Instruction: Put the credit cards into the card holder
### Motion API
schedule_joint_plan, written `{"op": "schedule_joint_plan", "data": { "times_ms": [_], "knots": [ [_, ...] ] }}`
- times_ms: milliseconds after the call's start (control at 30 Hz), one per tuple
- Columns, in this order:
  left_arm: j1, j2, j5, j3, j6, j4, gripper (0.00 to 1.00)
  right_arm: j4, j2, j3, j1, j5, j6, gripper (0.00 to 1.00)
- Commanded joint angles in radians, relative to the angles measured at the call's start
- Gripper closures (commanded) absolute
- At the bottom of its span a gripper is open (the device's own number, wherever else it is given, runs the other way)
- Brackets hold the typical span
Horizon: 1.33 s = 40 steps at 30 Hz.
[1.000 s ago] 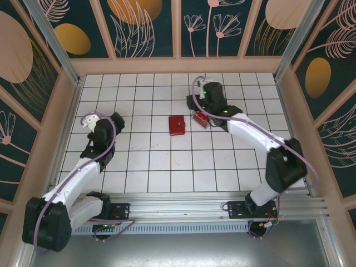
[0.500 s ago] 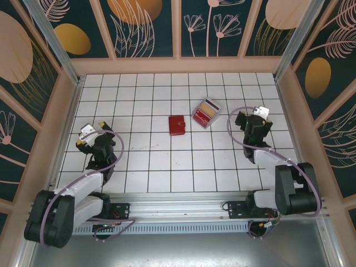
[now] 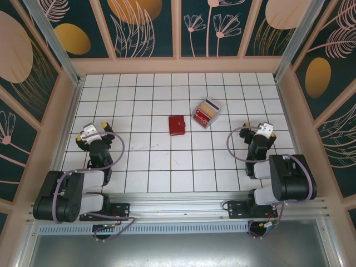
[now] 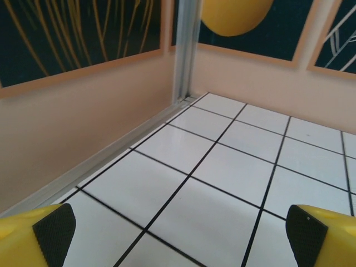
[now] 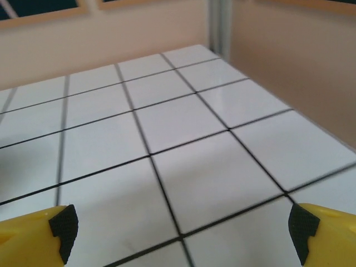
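Red card holder (image 3: 177,125) and credit cards (image 3: 207,113) appear overhead; wrist views face tiles (image 4: 222,167).

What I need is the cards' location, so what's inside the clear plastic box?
The clear plastic box holds a yellow card and a red card side by side. Any cards stacked beneath them would be covered, so the count is uncertain.
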Motion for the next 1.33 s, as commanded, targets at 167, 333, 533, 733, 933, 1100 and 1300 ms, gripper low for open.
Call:
{"op": "schedule_joint_plan", "data": {
  "times_ms": [167, 333, 533, 733, 933, 1100, 1300],
  "knots": [
    [0.060, -0.013, 0.194, 0.018, 0.080, 0.041, 0.01, 0.083, 0.061, 0.063, -0.039, -0.201, -0.033, 0.01],
    [0.060, -0.034, 0.168, -0.019, 0.022, 0.095, 0.01, 0.084, 0.061, 0.064, -0.039, -0.202, -0.033, 0.01],
    [0.061, 0.161, 0.226, 0.033, 0.050, 0.215, 0.01, 0.084, 0.062, 0.065, -0.039, -0.202, -0.035, 0.01],
    [0.061, 0.205, 0.292, 0.090, 0.081, 0.139, 0.01, 0.084, 0.062, 0.064, -0.038, -0.202, -0.034, 0.01],
    [0.060, 0.218, 0.305, 0.091, 0.089, 0.153, 0.01, 0.084, 0.062, 0.064, -0.039, -0.202, -0.034, 0.01],
    [0.061, 0.220, 0.308, 0.096, 0.087, 0.146, 0.01, 0.084, 0.061, 0.065, -0.038, -0.201, -0.035, 0.01],
    [0.062, 0.214, 0.383, 0.091, 0.115, 0.146, 0.01, 0.083, 0.062, 0.065, -0.038, -0.202, -0.034, 0.01]
  ]
}}
